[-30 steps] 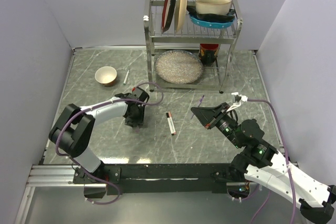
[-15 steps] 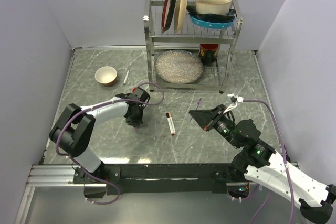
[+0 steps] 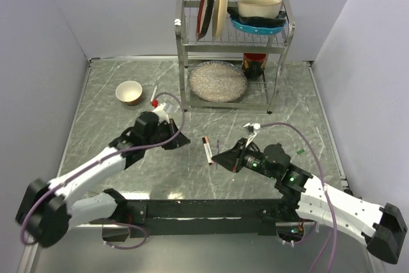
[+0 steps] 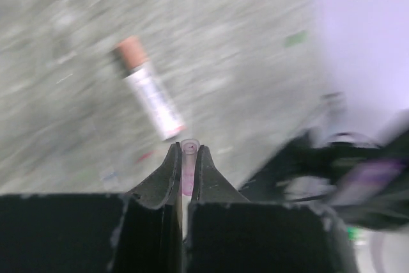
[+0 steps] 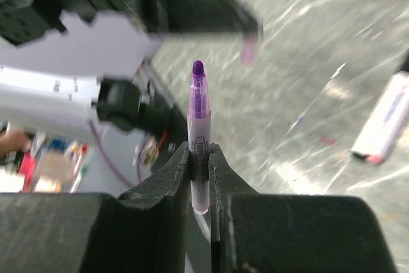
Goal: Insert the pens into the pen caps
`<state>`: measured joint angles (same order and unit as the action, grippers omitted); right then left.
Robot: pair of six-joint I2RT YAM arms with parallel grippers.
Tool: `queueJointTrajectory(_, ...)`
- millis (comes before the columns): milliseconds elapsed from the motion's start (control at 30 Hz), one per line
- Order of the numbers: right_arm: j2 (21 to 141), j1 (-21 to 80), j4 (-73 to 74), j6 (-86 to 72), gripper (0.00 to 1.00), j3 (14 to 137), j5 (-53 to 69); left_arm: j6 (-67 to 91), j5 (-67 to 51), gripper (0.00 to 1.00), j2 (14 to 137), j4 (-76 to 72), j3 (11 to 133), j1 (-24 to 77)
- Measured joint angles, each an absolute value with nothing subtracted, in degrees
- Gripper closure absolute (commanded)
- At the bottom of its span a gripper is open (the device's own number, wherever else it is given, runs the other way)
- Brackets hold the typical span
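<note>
My right gripper [image 5: 199, 151] is shut on a white pen with a purple tip [image 5: 198, 116], which points away from the wrist. My left gripper [image 4: 187, 148] is shut on a small pinkish-purple cap [image 4: 189, 158] whose open end faces outward. In the top view the left gripper [image 3: 181, 140] and the right gripper [image 3: 218, 158] face each other a short gap apart above mid-table. In the right wrist view the cap [image 5: 248, 49] sticks out of the left gripper, up and to the right of the pen tip. A second white pen with a red cap [image 3: 207, 149] lies on the table between them.
A dish rack [image 3: 281, 49] with plates and bowls stands at the back. A glass plate [image 3: 217, 81] lies beneath it. A small bowl [image 3: 129, 92] and a thin white stick [image 3: 153, 93] sit at the back left. A small green piece [image 3: 299, 152] lies on the right.
The left gripper has risen off the table and swung right with the cap. The right gripper has moved left and forward with the pen. The two now face each other.
</note>
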<state>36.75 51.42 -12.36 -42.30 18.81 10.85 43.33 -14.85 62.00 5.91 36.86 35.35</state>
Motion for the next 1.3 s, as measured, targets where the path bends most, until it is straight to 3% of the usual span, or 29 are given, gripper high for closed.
queueJointTrajectory(200,47.3,59.3,-18.4,-41.6,1.00,19.3,13.3,51.9,-19.4,0.99,51.2,-10.0,31.7,35.4)
queueJointTrajectory(400,53.5,61.5,-22.3,-41.8,1.00,21.0,13.2,53.9,-22.2,0.99,47.7,-16.4,31.2,35.4)
queueJointTrajectory(1300,57.5,61.6,-23.9,-41.2,1.00,27.2,11.2,54.3,-27.1,0.99,44.6,-19.2,27.6,35.4)
